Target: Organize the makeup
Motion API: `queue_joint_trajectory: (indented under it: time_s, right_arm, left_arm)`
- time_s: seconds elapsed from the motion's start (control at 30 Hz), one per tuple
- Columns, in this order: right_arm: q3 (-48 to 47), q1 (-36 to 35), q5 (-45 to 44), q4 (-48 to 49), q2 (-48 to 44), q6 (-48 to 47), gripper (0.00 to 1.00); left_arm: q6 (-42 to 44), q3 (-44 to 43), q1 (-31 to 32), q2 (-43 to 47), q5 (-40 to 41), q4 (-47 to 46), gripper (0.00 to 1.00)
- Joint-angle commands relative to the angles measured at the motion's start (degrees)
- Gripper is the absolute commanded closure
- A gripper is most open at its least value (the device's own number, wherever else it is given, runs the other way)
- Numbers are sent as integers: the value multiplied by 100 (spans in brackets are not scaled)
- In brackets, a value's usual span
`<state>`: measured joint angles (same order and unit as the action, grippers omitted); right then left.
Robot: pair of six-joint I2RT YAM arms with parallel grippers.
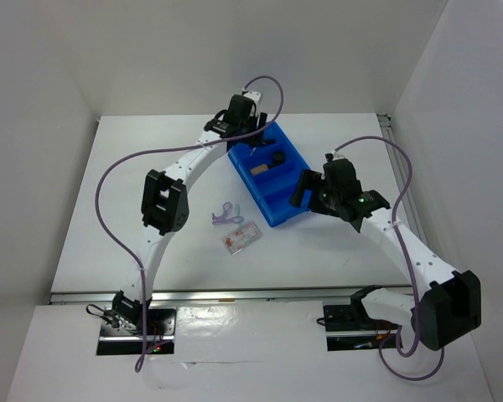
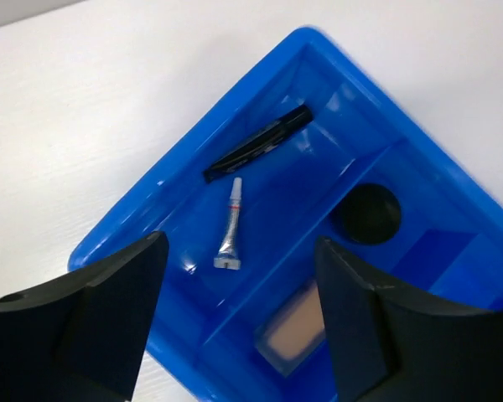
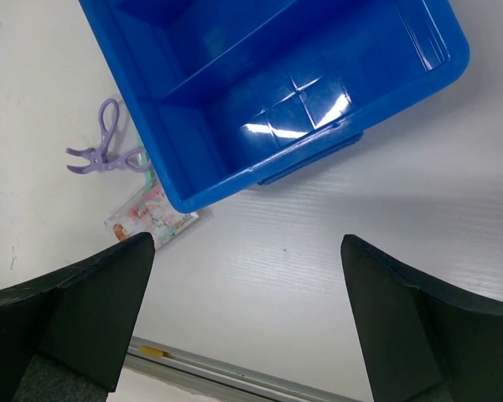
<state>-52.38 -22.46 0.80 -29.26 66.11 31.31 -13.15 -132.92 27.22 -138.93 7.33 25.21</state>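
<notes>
Showing tiny silver piece (image 2: pixel 229 239) clearly: left wrist view only; both jaws spread wide, holding nothing.

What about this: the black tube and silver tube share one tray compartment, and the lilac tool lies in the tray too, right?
No: the lilac tool lies on the table outside the tray, per the right wrist view. The black tube and silver tube do share one compartment.
</notes>
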Motion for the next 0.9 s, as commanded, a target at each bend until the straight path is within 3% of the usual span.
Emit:
queue_joint_trajectory:
  time_s: [0.0,0.07,0.2,0.4,0.53,0.63,0.77,0.87]
  right_arm:
    - [52,31,-89,122,-2,59,0]
    - [0,31,-89,122,51,59,0]
    - [-53,31,-28,175,51,-10,0]
    - [-422,-267,-88,175,-10,-344,0]
    - [-1044,-1537,-720,175,288,-573,0]
    - [-1458,-2461,-1151,175,1025,-880,0]
    - [-2370,-3194,-1258,156,2264,-1564,0]
    - [-2697,-3344,-978,323,3099,-1960,0]
  left_arm:
    - [215,-314,90,24,40,-421,15]
    - [216,-243,143,199,40,-482,7]
    - [85,64,196,908,93,-210,8]
    - [-486,2338,196,2931,522,-26,10]
    - [-1144,3560,134,3907,1138,851,10]
    - [-1523,3887,-85,4356,1401,1809,10]
    - [-2636,4361,-436,4857,2385,2810,11]
    - [-2886,4652,-954,5383,2073,2893,11]
